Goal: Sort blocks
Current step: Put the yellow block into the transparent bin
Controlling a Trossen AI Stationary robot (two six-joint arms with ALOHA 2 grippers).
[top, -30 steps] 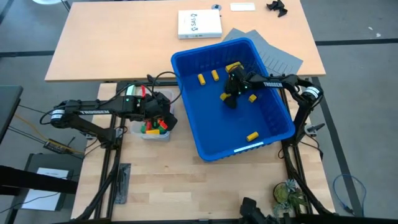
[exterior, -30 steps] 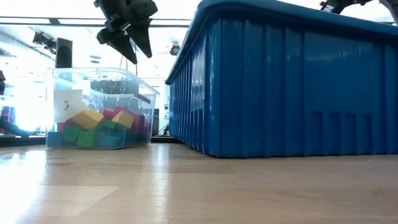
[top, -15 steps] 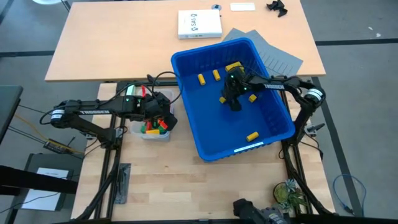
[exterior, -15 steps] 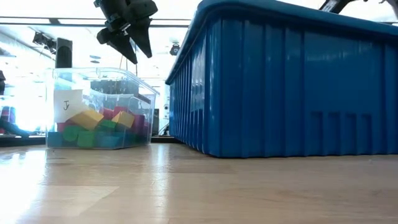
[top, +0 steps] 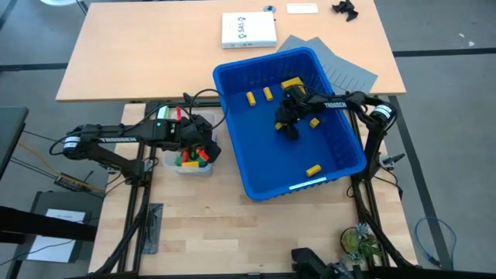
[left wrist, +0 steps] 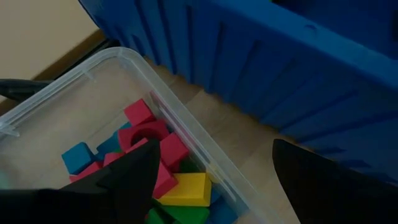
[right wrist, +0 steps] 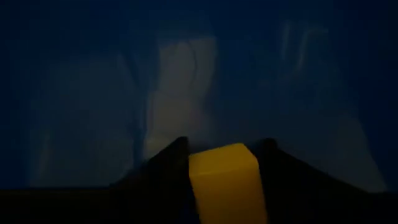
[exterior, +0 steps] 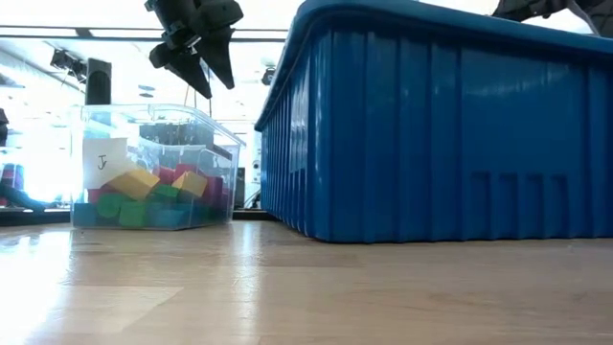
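Yellow block (right wrist: 224, 177) between right gripper (right wrist: 222, 163) fingers, blue bin (top: 232, 147).

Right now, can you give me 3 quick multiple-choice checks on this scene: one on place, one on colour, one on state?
1. Where is the right gripper?
A. Over the clear tub
B. Down inside the blue bin
C. Above the white box

2. What colour are the loose blocks on the bin floor?
A. Yellow
B. Red
C. Green

3. How does the left gripper stand?
A. Shut on a red block
B. Resting on the table
C. Open, empty, above the clear tub

Answers:
1. B: the high view shows it low in the bin, and its wrist view shows a yellow block between the fingers against blue plastic.
2. A: every loose block seen there from above is yellow.
3. C: the low view shows its fingers spread with nothing between them, above the tub's rim.
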